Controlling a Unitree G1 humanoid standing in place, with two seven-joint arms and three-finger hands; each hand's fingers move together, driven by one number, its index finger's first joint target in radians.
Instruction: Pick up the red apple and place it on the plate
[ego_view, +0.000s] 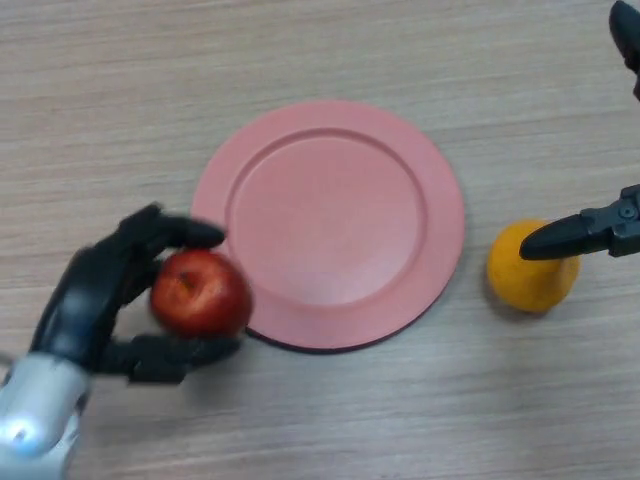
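The wooden table (300, 50) fills the whole frame and carries everything else. At the centre lies the pink plate (330, 225), flat and bare, which is where the apple is meant to end up; nothing rests on it yet.

At the lower left the left hand (100, 300) comes in from the corner with its fingers (175, 232) curled over the top of the red apple (202, 293) and its thumb under the lower side, so the fruit is pinched between them. The apple sits at the plate's lower left rim, overlapping the edge as seen from above. Whether it is lifted off the table or only just clear cannot be told from here. Held this way, it looks ready to be carried the short way right and up onto the plate.

At the right edge the right hand (590, 232) reaches in, one straight finger lying across the top of an orange fruit (530, 268) that stands just beside the plate's right rim. Nothing is curled round that fruit, so this hand appears idle, relaxed rather than gripping.
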